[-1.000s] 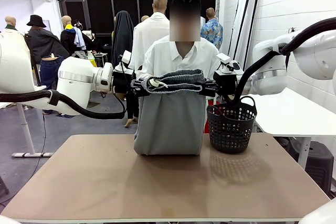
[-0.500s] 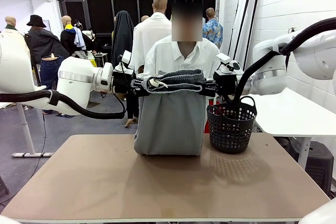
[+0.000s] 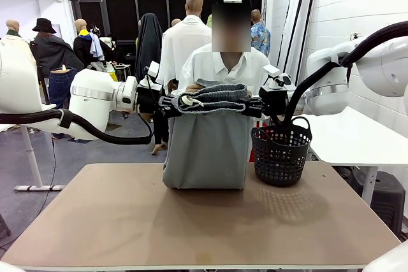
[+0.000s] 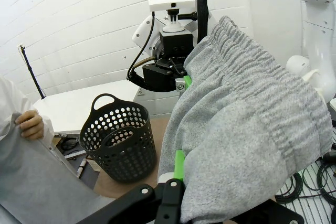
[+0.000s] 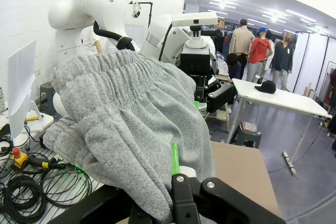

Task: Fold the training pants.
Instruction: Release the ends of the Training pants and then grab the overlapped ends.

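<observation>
Pants (image 3: 205, 151): waistband ends clenched in left hand (image 3: 167, 104) and right hand (image 3: 254, 105), legs hanging to bench (image 3: 191, 227). Risk: soft fabric may slip a pinch, or snag the basket (image 3: 280, 151) at right.

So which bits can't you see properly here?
Front view: the person's hands, hidden behind the hanging training pants.
Left wrist view: the left gripper's fingertips, buried in the waistband.
Right wrist view: the right gripper's fingertips, under the same waistband.

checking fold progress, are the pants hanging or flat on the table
Hanging: the left tool and right tool hold the training pants up by the waistband.
</observation>
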